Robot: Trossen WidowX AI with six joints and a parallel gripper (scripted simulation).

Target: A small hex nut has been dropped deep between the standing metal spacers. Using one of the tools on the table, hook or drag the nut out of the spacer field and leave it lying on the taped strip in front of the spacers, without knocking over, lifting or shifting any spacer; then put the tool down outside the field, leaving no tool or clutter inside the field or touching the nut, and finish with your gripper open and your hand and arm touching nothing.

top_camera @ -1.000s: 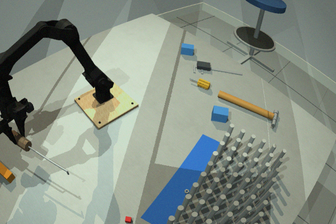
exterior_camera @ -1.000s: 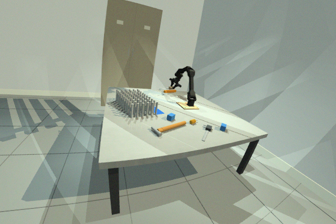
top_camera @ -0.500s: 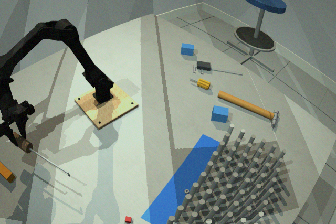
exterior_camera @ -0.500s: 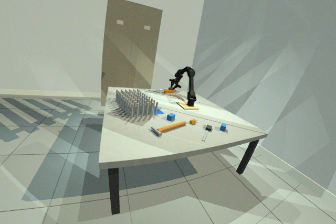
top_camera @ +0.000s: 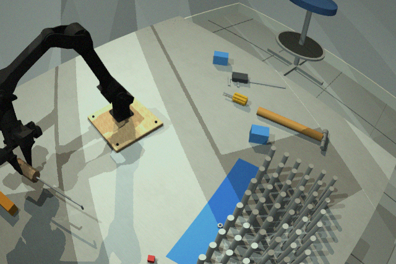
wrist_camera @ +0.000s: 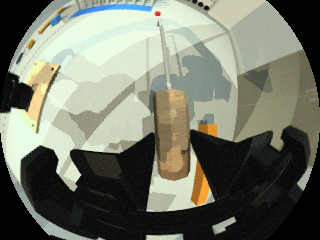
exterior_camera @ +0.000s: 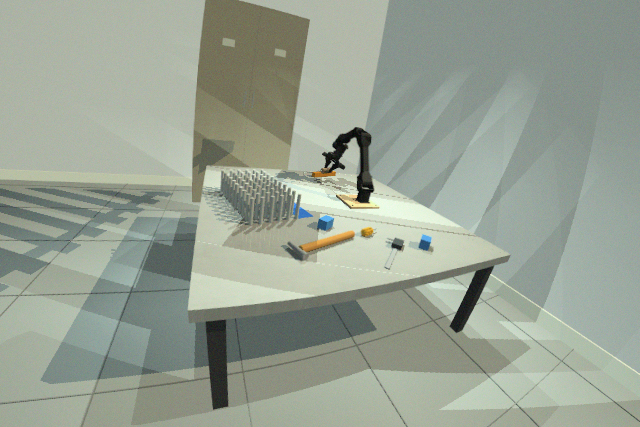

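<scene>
The hex nut (top_camera: 219, 225) lies on the blue taped strip (top_camera: 192, 238) (exterior_camera: 302, 212) (wrist_camera: 112, 10), close to the front row of metal spacers (top_camera: 239, 206) (exterior_camera: 261, 200). The visible spacers stand upright. My gripper (top_camera: 26, 169) (wrist_camera: 172, 135) is at the far left in the top view, away from the field, shut on the wooden handle of a thin metal hook tool (top_camera: 28, 170) (wrist_camera: 171, 130). The tool's rod points away from the fingers, and its small tip (top_camera: 82, 207) (wrist_camera: 158, 22) seems a little above the table. The nut cannot be made out in the wrist view.
An orange block (top_camera: 7, 203) (exterior_camera: 323, 174) (wrist_camera: 201, 175) lies beside and below the tool handle. A small red cube (top_camera: 151, 258) (wrist_camera: 158, 13) lies in front of the strip. Two blue blocks (top_camera: 258, 134), a hammer (top_camera: 288, 122), a yellow-handled tool (top_camera: 239, 98) and a black-handled tool (top_camera: 239, 77) lie beyond the wooden base plate (top_camera: 143, 120).
</scene>
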